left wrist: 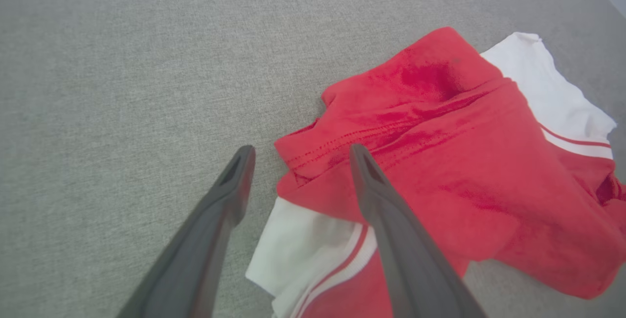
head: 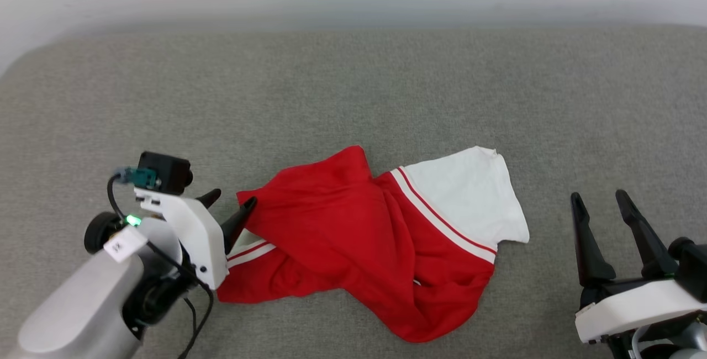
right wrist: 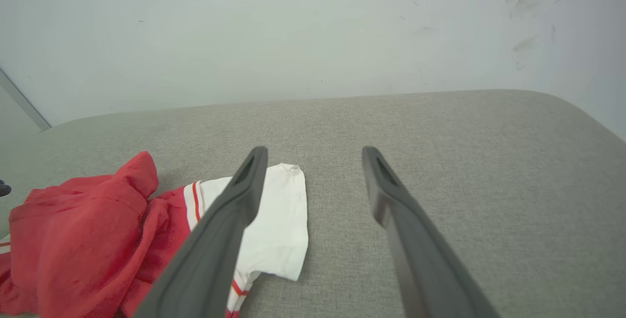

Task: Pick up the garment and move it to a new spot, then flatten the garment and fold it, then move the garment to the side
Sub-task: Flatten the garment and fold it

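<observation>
**Task item.** The garment (head: 342, 232), a red jersey T-shirt with white sleeves, lies crumpled on a grey fabric-covered surface (head: 353, 83), in the near half of the head view and slightly left of centre. It is neither flattened nor folded. One white sleeve (head: 469, 193) with red-and-white striped trim is spread flat at the garment's right end. The other white sleeve (head: 246, 240) is partly tucked under a red fold at the left end. No lettering or number is visible.

**Left end effector** (head: 231, 201). Fingers are spread. It sits at the garment's left edge. In the left wrist view, the left end effector (left wrist: 301, 154) straddles a stitched red hem of the garment (left wrist: 464, 161): one finger overlaps the red cloth, the other is over bare grey fabric. Contact with the cloth cannot be confirmed. Nothing is pinched.

**Right end effector** (head: 599, 198). Fingers are spread and hold nothing. It stands well apart from the garment, to its right. In the right wrist view, the right end effector (right wrist: 315, 154) points across the surface toward a pale wall (right wrist: 293, 29), with the garment (right wrist: 88, 230) at the lower left.
</observation>
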Robot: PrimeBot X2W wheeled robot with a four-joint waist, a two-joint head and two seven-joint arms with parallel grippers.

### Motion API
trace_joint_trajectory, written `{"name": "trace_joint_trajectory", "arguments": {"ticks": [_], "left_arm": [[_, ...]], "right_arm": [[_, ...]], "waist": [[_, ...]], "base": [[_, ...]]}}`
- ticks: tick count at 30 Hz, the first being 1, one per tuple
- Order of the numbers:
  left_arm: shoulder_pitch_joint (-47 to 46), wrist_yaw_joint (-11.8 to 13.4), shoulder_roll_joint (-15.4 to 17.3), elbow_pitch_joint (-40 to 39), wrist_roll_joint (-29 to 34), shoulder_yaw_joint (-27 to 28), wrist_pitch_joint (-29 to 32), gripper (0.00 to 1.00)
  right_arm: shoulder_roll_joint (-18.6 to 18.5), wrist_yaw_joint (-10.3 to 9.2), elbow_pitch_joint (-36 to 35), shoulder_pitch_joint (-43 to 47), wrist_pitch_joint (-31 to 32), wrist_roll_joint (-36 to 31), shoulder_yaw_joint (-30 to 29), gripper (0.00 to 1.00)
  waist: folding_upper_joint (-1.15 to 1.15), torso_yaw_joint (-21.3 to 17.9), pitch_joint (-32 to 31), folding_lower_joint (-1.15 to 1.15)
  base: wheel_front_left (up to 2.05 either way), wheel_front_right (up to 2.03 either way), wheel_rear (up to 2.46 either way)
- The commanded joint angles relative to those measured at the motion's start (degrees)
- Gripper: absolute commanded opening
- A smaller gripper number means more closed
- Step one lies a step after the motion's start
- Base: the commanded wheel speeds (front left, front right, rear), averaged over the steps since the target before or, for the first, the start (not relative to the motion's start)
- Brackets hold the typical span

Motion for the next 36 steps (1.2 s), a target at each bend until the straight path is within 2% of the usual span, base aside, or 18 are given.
{"name": "trace_joint_trajectory", "arguments": {"ticks": [1, 9, 14, 15, 16, 17, 18, 19, 22, 25, 32, 36], "left_arm": [[-2.0, -1.5, 0.8, 0.5, -1.0, -0.3, 2.5, 1.00], [-8.5, -5.8, 3.6, 5.3, -0.8, -2.5, 11.1, 1.00], [-10.1, -8.0, 3.4, 8.9, -0.6, -5.3, 16.2, 1.00], [-10.0, -8.4, 3.2, 9.4, -0.6, -6.1, 17.4, 0.97], [-9.9, -8.8, 2.9, 9.7, -0.8, -6.7, 18.2, 0.84], [-9.7, -9.0, 2.6, 10.1, -1.0, -7.4, 19.4, 0.46], [-9.2, -9.4, 2.2, 10.3, -1.4, -8.2, 20.4, 0.33], [-8.9, -9.7, 1.9, 10.3, -1.7, -8.8, 21.2, 0.00], [-7.3, -10.0, 1.4, 9.7, -3.5, -9.8, 24.0, 0.00], [-7.3, -9.8, 1.5, 8.4, -3.0, -9.8, 23.3, 0.00], [-11.1, -6.5, 1.6, 7.5, 2.4, -5.7, 10.9, 0.00], [-11.7, -5.1, 1.1, 6.7, 3.2, -4.4, 7.1, 0.00]], "right_arm": [[0.1, -0.04, 0.2, -1.2, -0.5, 0.4, 0.4, 1.00], [0.1, -0.04, 1.5, -3.7, -2.2, 1.8, 1.3, 1.00], [0.1, -0.04, 2.9, -5.0, -3.3, 2.1, 1.6, 1.00], [0.1, -0.04, 3.1, -5.2, -3.5, 2.2, 1.6, 1.00], [0.1, -0.04, 3.3, -5.2, -3.6, 2.3, 1.6, 1.00], [0.1, -0.04, 3.6, -5.2, -3.7, 2.3, 1.6, 1.00], [0.1, -0.04, 3.8, -5.2, -3.9, 2.4, 1.6, 1.00], [0.1, -0.04, 4.0, -5.3, -4.0, 2.5, 1.6, 1.00], [0.1, -0.04, 4.4, -5.4, -4.0, 2.6, 1.4, 1.00], [0.1, -0.04, 4.6, -5.5, -3.9, 2.5, 1.1, 1.00], [0.1, -0.04, 5.0, -5.4, -3.6, 2.6, 0.9, 1.00], [0.1, -0.04, 5.2, -4.8, -3.4, 2.4, 0.5, 1.00]], "waist": [[0.00, -1.5, 2.2, 0.00], [0.00, -4.2, 7.8, 0.00], [0.00, -5.1, 9.4, 0.00], [0.00, -5.2, 9.5, 0.00], [0.00, -5.3, 9.6, 0.00], [0.00, -5.3, 9.6, 0.00], [0.00, -5.3, 9.6, 0.00], [0.00, -5.3, 9.5, 0.00], [0.00, -5.0, 9.1, 0.00], [0.00, -4.4, 8.6, 0.00], [0.00, -3.1, 6.8, 0.00], [0.00, -2.6, 5.5, 0.00]], "base": [[0.00, 0.00, 0.00], [0.00, 0.00, 0.00], [0.00, 0.00, 0.00], [0.00, 0.00, 0.00], [0.00, 0.00, 0.00], [0.00, 0.00, 0.00], [0.00, 0.00, 0.00], [0.00, 0.00, 0.00], [0.00, 0.00, 0.00], [0.00, 0.00, 0.00], [0.00, 0.00, 0.00], [0.00, 0.00, 0.00]]}}
